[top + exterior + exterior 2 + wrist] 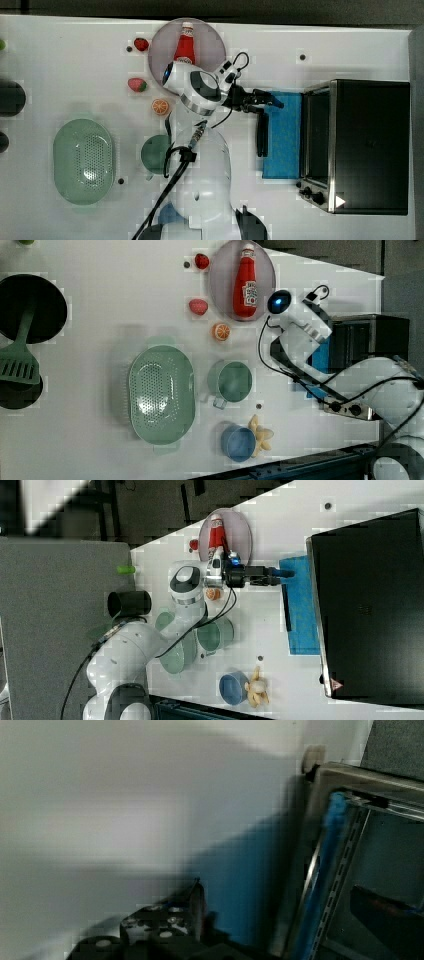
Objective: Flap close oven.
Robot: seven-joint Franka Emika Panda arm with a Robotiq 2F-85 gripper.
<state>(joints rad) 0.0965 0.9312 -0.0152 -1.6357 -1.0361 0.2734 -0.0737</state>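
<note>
The oven (370,145) stands at the top view's right, a black box with a silver front frame and knobs (312,194). Its blue-tinted flap door (285,150) lies folded down flat on the table, with the black bar handle (262,135) along its free edge. My gripper (269,100) is open and holds nothing. It hovers over the door's corner close to the handle's end, pointing toward the oven. In the right view the gripper (280,574) reaches over the same corner of the door (302,625). The wrist view looks along the blue door (250,885) into the open oven cavity (385,860).
A ketchup bottle (185,47) lies on a plate behind the arm, with two strawberries (141,44) and an orange slice (160,106) nearby. A green mug (154,152) and a green colander (84,161) sit at the top view's left. A blue cup (237,442) and banana (260,435) lie near the table's edge.
</note>
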